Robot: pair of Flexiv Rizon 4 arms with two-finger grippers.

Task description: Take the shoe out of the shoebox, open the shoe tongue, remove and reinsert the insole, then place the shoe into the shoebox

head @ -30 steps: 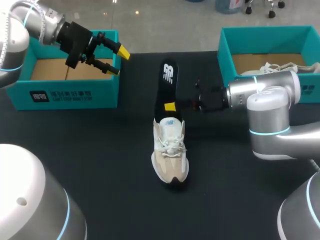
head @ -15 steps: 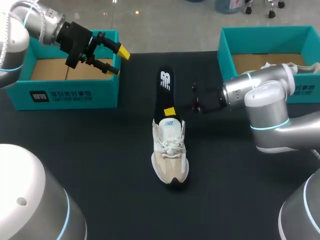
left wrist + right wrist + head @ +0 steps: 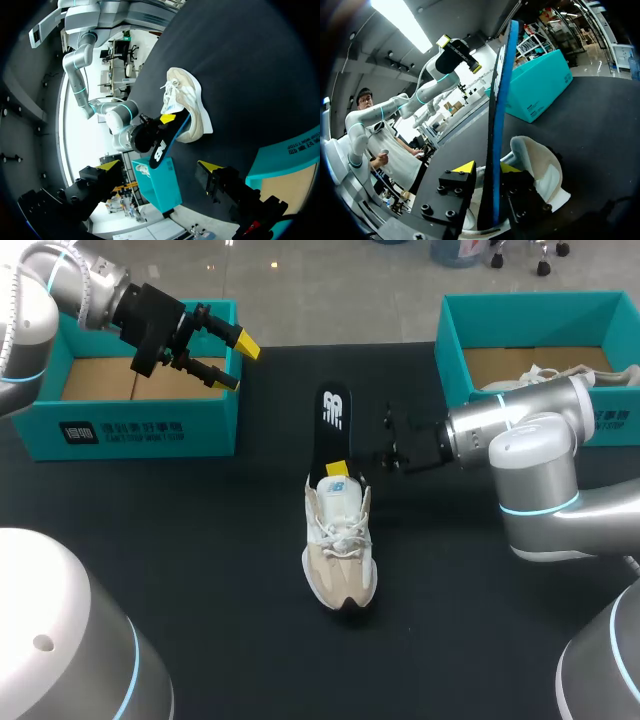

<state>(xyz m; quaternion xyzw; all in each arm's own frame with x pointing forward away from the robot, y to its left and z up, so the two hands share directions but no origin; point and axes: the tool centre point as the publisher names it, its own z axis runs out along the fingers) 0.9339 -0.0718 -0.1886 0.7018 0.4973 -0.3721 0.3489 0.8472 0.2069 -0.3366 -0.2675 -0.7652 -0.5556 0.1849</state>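
**Shoe of beige and white with laces [image 3: 340, 550] stands mid-table, its long black insole [image 3: 330, 425] pinched by my right gripper [image 3: 487, 169]**

From the head view I see the shoe upright on its sole in the middle of the black table [image 3: 200, 570], toe toward me, outside both boxes. The insole's lower end sits in the shoe's mouth, and the rest sticks out past the heel, toward the table's far side. My right arm comes in from the side, and its wrist view shows the insole edge-on between the two yellow-tipped fingers. Both press against it just above the shoe's opening, so they stand only the insole's thickness apart.

My left gripper [image 3: 235, 362] hangs above the right side of the left teal cardboard shoebox [image 3: 150, 425], well apart from the shoe. Its fingers are spread wide with nothing between them. The right teal cardboard shoebox [image 3: 540, 315] stands at the far right, with a second pale shoe [image 3: 545, 375] lying inside it.
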